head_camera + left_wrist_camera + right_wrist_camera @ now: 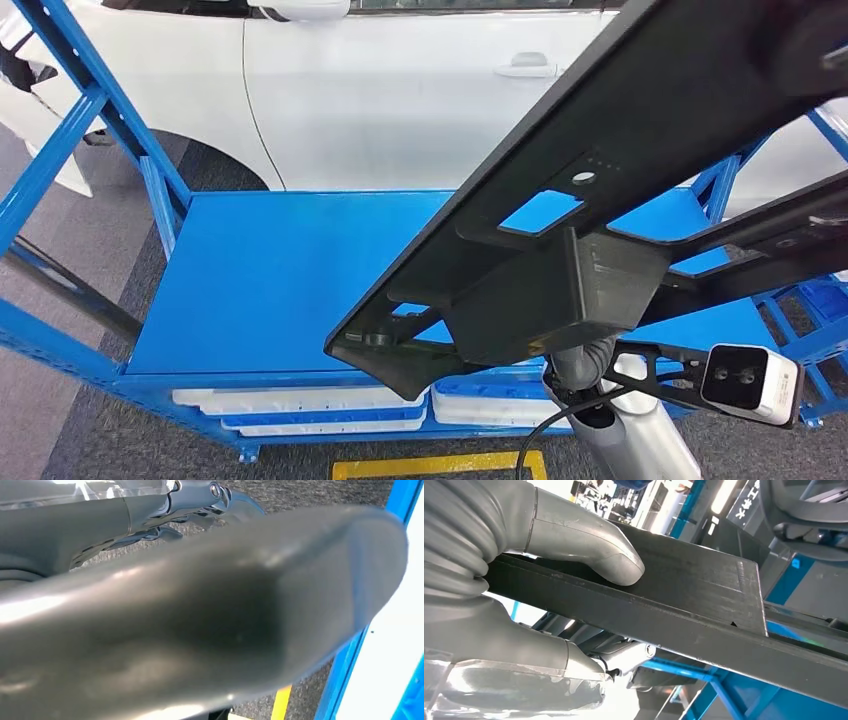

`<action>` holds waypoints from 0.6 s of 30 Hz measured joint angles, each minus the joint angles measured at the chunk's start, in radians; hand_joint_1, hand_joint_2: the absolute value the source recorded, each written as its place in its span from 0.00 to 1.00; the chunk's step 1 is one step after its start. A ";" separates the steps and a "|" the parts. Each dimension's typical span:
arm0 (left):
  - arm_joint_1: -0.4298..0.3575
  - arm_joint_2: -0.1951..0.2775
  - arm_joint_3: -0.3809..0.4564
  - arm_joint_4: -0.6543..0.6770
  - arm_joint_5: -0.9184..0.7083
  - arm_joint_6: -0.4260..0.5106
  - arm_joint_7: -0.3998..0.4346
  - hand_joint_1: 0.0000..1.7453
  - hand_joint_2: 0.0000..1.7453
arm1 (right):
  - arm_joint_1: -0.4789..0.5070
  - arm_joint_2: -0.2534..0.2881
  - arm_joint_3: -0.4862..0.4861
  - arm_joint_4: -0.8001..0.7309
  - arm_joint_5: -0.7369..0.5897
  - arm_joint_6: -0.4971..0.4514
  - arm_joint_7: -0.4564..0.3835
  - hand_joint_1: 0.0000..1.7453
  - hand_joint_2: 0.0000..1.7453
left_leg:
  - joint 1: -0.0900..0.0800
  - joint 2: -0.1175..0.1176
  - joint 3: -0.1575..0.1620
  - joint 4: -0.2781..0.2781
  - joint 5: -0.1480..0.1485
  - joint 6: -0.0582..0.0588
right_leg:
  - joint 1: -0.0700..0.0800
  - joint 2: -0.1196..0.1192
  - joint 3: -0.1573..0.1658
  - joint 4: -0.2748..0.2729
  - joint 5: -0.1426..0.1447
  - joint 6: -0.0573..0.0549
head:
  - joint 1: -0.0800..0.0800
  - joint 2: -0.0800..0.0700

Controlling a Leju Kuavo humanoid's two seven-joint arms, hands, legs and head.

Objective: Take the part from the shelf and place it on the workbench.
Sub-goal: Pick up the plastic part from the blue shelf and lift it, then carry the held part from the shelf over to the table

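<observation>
**Head view: long black part held up over the blue workbench**

Head view, first. A long black part (560,210) runs slantwise across the picture, from the near middle up to the far right, above the blue workbench (270,280) and not resting on it. It has cut-out windows through which the blue top shows, and a boxy block on its underside. Below that block the silver forearm of the right arm (625,430) rises from the near edge with a white wrist camera (748,380) on a black bracket. White trays (300,405) lie on the lower level of the bench, a white car (420,90) stands beyond it, and a yellow floor marking (440,465) lies at the near edge.

Left wrist view. A blurred grey surface, the left hand's own thumb, sits right against the lens. Behind it the left hand (165,510) shows a grey cover and dark fingers (240,502) over carpet; whether it holds the part I cannot tell.

Right wrist view adds what the head view hides: the right hand (524,595) grips a flat black bar of the part (684,600), the grey thumb (594,550) pressed on one face and the pale fingers (524,680) on the other. Blue frame (724,690) shows behind.
</observation>
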 joint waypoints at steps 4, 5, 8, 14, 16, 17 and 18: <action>0.003 0.000 0.000 0.000 -0.004 0.007 0.015 0.00 0.00 | 0.018 0.000 0.000 -0.016 0.009 0.004 0.000 1.00 1.00 | 0.000 0.002 -0.027 0.006 0.016 0.000 | -0.012 0.000 -0.060 0.197 -0.103 0.017 | 0.002 0.000; 0.005 0.000 0.000 0.000 -0.005 0.007 0.016 0.00 0.00 | 0.024 0.000 0.000 -0.021 0.014 0.005 0.000 1.00 1.00 | 0.001 0.001 -0.032 0.009 0.017 -0.002 | -0.015 -0.001 -0.033 0.164 -0.085 0.018 | 0.002 0.000; 0.006 0.000 -0.001 0.000 -0.010 0.004 0.016 0.00 0.00 | 0.033 0.000 -0.001 -0.035 0.028 0.016 0.000 1.00 1.00 | 0.000 0.000 -0.044 0.019 0.021 -0.013 | -0.019 0.000 0.086 -0.035 -0.017 0.013 | 0.001 0.000; 0.002 0.001 -0.001 0.000 -0.010 -0.002 0.019 0.00 0.00 | 0.005 -0.012 -0.002 -0.026 0.006 0.030 0.000 1.00 1.00 | 0.001 -0.002 -0.065 0.029 0.019 -0.049 | -0.013 0.000 0.088 -0.093 0.019 -0.033 | 0.000 0.000; 0.000 0.001 -0.001 0.000 -0.010 -0.004 0.020 0.00 0.00 | -0.007 -0.014 -0.002 -0.022 0.000 0.028 0.000 1.00 1.00 | 0.003 -0.002 -0.090 0.095 -0.041 -0.053 | -0.012 -0.003 0.077 -0.098 0.032 -0.043 | -0.002 0.000; 0.000 0.001 -0.001 0.000 -0.010 -0.004 0.021 0.00 0.00 | -0.009 -0.015 -0.002 -0.020 -0.001 0.026 0.000 1.00 1.00 | 0.003 -0.002 -0.108 0.153 -0.081 -0.054 | -0.010 -0.004 0.069 -0.098 0.039 -0.047 | -0.002 0.000; 0.000 0.001 -0.001 0.000 -0.010 -0.005 0.021 0.00 0.00 | -0.012 -0.016 -0.002 -0.018 -0.002 0.024 0.000 1.00 1.00 | 0.003 -0.002 -0.128 0.220 -0.123 -0.055 | -0.007 -0.004 0.059 -0.098 0.047 -0.049 | -0.003 0.000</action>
